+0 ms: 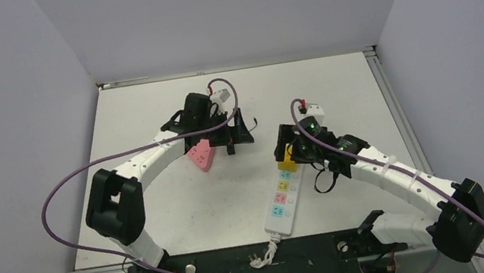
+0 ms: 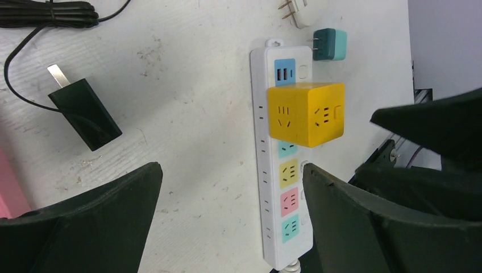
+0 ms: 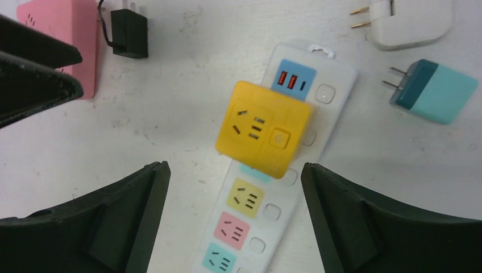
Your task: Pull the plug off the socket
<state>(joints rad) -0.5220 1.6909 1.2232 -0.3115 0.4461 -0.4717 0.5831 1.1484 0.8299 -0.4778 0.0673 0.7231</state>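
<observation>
The socket is a long white power strip [image 1: 280, 207] with pastel outlets, lying on the table with its short cord toward the near edge. A yellow cube plug [image 1: 287, 159] sits in it near its far end. In the right wrist view the cube [image 3: 263, 129] lies just beyond my open right gripper [image 3: 235, 168], centred over the strip [image 3: 256, 227]. My right gripper [image 1: 289, 145] hovers over that cube. My left gripper [image 1: 237, 131] is open and empty to the left of it. In the left wrist view the cube [image 2: 306, 114] and strip [image 2: 264, 187] lie ahead of the open left gripper [image 2: 230, 169].
A pink block [image 1: 201, 156] lies under the left arm. A black adapter [image 2: 85, 114] with a coiled cord lies left of the strip. A teal adapter [image 3: 435, 91] and a white plug [image 3: 409, 20] lie to the right of the strip's far end.
</observation>
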